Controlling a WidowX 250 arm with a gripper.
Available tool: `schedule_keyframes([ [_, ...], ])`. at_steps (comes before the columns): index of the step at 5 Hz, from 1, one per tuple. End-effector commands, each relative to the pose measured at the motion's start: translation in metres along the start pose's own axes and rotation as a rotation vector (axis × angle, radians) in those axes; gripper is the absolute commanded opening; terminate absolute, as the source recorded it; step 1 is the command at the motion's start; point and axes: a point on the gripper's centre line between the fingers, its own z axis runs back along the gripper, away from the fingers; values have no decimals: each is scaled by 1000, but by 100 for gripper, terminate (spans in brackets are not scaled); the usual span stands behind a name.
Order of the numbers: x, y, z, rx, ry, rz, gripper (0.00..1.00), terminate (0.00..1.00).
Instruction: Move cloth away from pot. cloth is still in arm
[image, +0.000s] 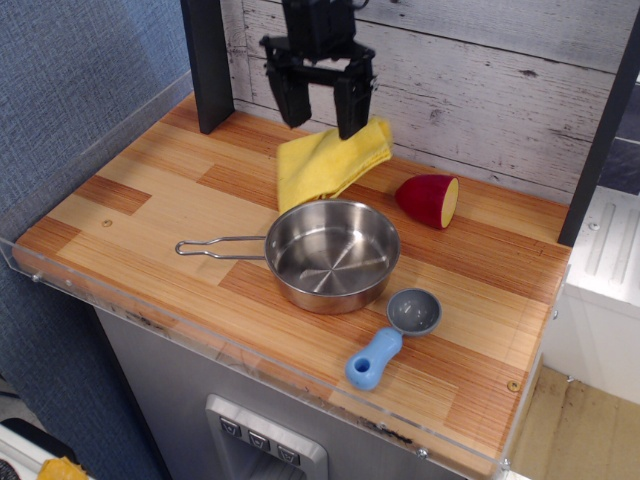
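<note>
A halved red fruit (428, 200) and blue-handled grey scoop (394, 338) lie on the wooden counter (150, 215).

The pot (332, 254) sits mid-counter (130, 225), handle pointing left. The cloth (325, 163) lies just behind it, near the back edge. A scoop (394, 339) lies by the front edge, right of the pot.
</note>
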Motion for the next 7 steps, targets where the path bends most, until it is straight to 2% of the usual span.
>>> schedule_keyframes([
  [1, 6, -26, 46, 147, -33, -42, 100, 0],
  [2, -1, -32, 62, 158, -86, -12, 100, 0],
  [3, -29, -14, 74, 43, -209, 139, 100, 0],
  [4, -45, -6, 81, 96, -196, 186, 100, 0],
  [6, -77, 24, 106, 171, -229, 282, 100, 0],
  [7, -86, 33, 105, 148, -232, 324, 100, 0],
])
